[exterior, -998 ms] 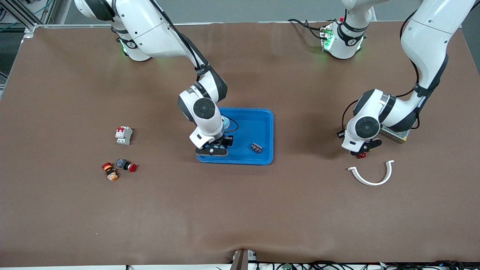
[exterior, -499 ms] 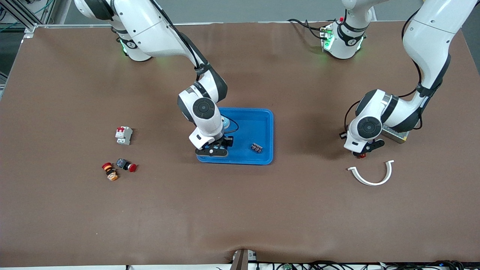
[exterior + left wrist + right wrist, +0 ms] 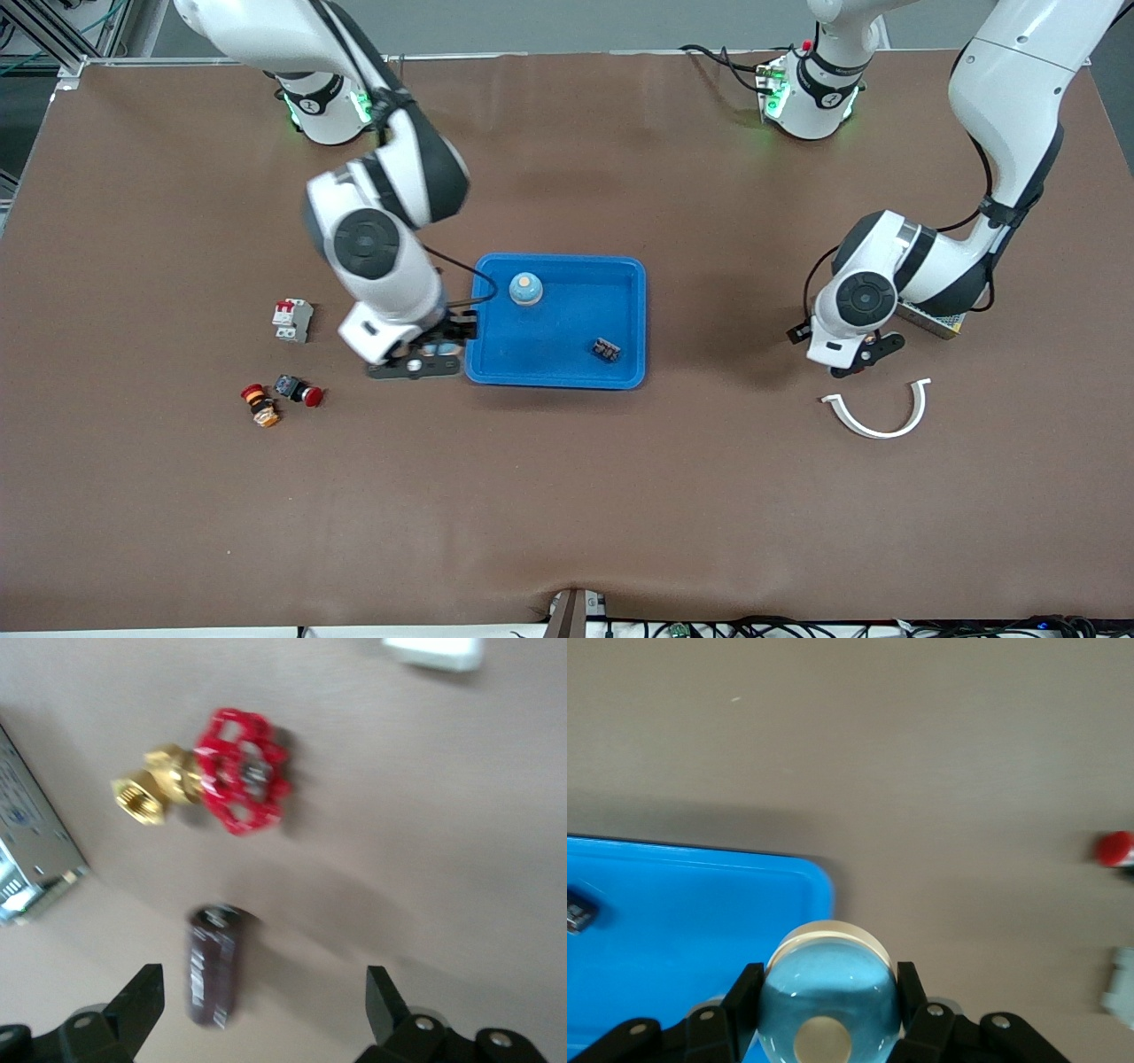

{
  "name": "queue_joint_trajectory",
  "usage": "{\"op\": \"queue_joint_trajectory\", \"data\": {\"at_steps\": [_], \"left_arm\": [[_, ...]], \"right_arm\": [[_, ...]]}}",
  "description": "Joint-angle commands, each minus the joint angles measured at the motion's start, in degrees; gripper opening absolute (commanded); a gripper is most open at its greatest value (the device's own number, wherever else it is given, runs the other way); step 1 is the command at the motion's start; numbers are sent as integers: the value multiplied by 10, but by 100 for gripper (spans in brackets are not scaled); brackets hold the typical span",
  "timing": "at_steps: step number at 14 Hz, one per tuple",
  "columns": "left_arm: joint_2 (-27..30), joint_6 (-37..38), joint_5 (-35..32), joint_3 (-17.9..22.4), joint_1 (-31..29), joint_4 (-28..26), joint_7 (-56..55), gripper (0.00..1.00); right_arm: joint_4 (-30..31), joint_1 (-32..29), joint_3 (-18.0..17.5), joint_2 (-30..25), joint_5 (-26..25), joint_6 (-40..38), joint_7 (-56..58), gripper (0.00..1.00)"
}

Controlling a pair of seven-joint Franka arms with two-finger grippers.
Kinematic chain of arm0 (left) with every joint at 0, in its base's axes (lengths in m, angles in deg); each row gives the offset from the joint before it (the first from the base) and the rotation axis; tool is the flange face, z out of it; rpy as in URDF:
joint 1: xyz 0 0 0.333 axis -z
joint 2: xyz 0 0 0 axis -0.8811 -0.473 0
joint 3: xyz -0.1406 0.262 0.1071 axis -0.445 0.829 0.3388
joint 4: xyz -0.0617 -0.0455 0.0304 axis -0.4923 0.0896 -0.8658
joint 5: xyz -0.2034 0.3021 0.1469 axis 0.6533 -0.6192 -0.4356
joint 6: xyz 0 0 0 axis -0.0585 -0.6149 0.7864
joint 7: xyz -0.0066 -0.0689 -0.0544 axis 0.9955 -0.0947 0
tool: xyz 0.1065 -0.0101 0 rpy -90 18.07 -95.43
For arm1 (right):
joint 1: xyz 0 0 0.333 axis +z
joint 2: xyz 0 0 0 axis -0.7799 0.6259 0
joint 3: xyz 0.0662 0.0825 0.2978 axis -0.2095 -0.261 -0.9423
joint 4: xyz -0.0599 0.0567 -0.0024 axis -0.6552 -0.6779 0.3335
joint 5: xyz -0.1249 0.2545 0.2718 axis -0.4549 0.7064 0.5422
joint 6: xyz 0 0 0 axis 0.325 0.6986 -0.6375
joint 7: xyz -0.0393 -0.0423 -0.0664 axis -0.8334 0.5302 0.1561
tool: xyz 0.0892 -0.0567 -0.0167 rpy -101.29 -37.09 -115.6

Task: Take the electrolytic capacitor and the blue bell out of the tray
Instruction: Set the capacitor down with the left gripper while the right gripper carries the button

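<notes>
My right gripper [image 3: 416, 361] is shut on a light blue bell [image 3: 824, 992] and hangs over the table just beside the blue tray [image 3: 558, 383], at its edge toward the right arm's end. A second light blue bell [image 3: 524, 288] and a dark capacitor part [image 3: 606, 350] lie in the tray. My left gripper [image 3: 852, 361] is open above a dark capacitor [image 3: 213, 970] that lies on the table between its fingers, close to one finger. The left gripper [image 3: 263, 992] touches nothing. This capacitor is hidden in the front view.
A red-handled brass valve [image 3: 239, 771] lies by the capacitor. A metal box [image 3: 930, 319] and a white curved strip [image 3: 881, 412] lie near the left gripper. A white breaker [image 3: 292, 319] and push buttons [image 3: 299, 390] lie toward the right arm's end.
My right gripper has moved from over the tray's near corner out past its edge toward the right arm's end, with the bell in it. My left gripper has shifted slightly and now hides the valve.
</notes>
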Motion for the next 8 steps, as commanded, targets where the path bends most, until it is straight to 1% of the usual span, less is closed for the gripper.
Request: {"op": "queue_joint_trajectory", "data": {"at_steps": [1,3,5,8], "left_arm": [[1,16,42,-48,6,29,-66,100],[-3,16,96,-64,40,56,-106,100],[-20,16,157,-63,100,104,-171,100],[-74,14,164,-62,160,186,-295,100]], "right_arm": [[62,-38,-8,-59,-4,-7,57,21],[100,-81,-8,-98,-5,-8,129,20],[140,-116,-8,-135,-5,-7,193,21],[186,-174,-8,-171,-5,-3,281,21]]}}
